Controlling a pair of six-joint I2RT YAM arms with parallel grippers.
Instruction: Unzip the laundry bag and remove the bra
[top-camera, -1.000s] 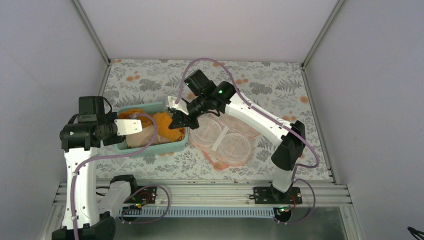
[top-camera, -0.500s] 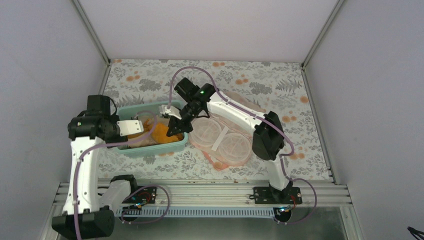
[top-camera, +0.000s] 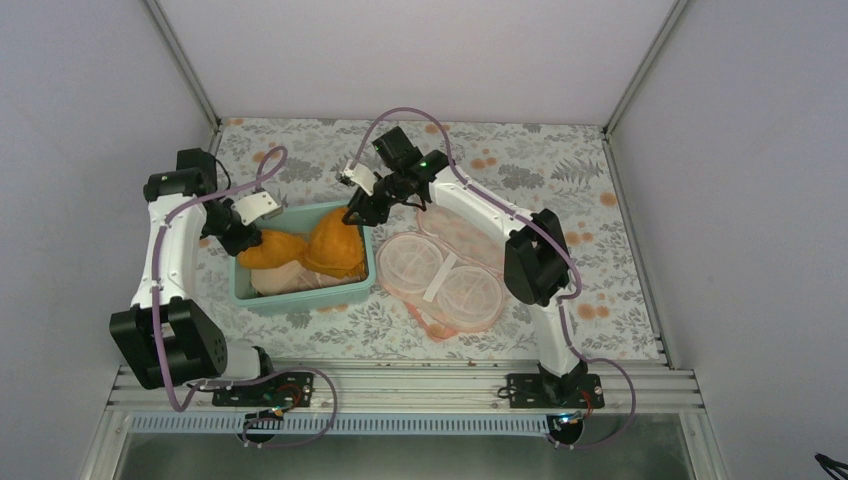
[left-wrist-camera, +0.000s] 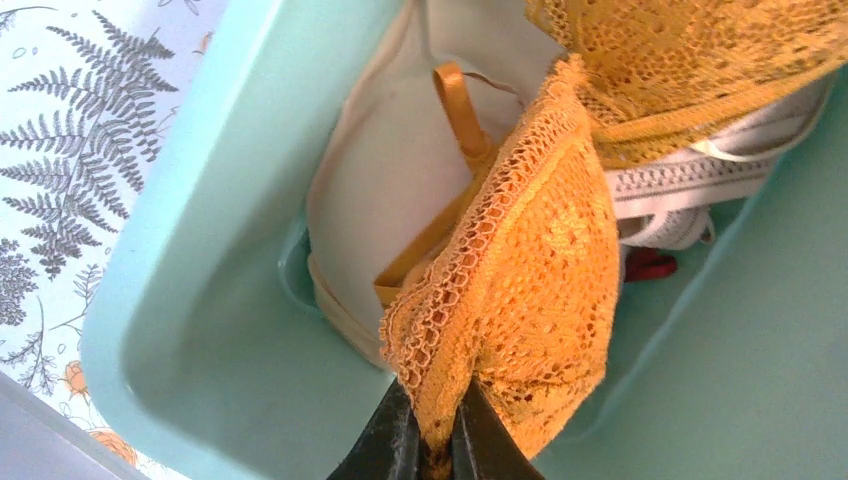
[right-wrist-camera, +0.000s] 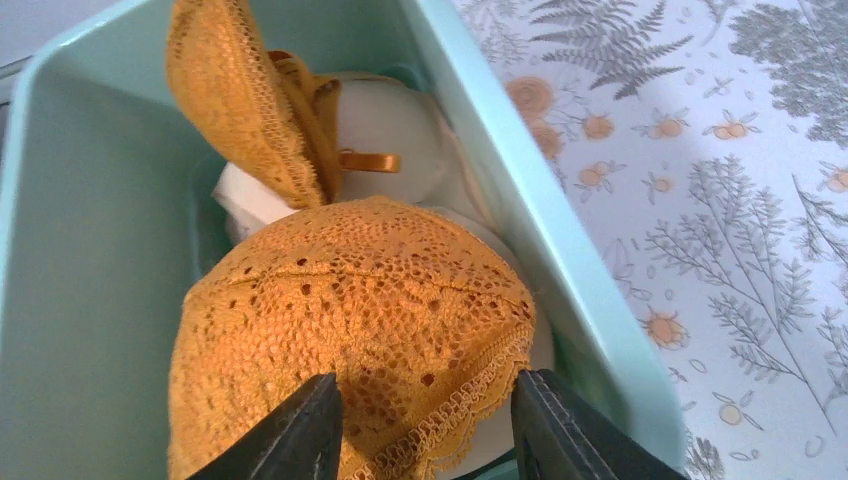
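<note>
The mustard-orange lace bra lies spread in the teal tub. My left gripper is shut on the edge of its left cup, pinched between the jaws. My right gripper is open just above the bra's right cup, one finger on each side of it and gripping nothing. The pale pink laundry bag lies open on the table right of the tub, its two translucent round cups showing.
Pale beige bras lie under the orange one in the tub; they also show in the right wrist view. The tub's rim runs close beside my right fingers. Floral tablecloth covers the table, with grey walls around.
My left arm has swung back to the tub's left end and closed on the bra's left cup. My right gripper has let go of the bra and drawn back towards the tub's far right corner.
</note>
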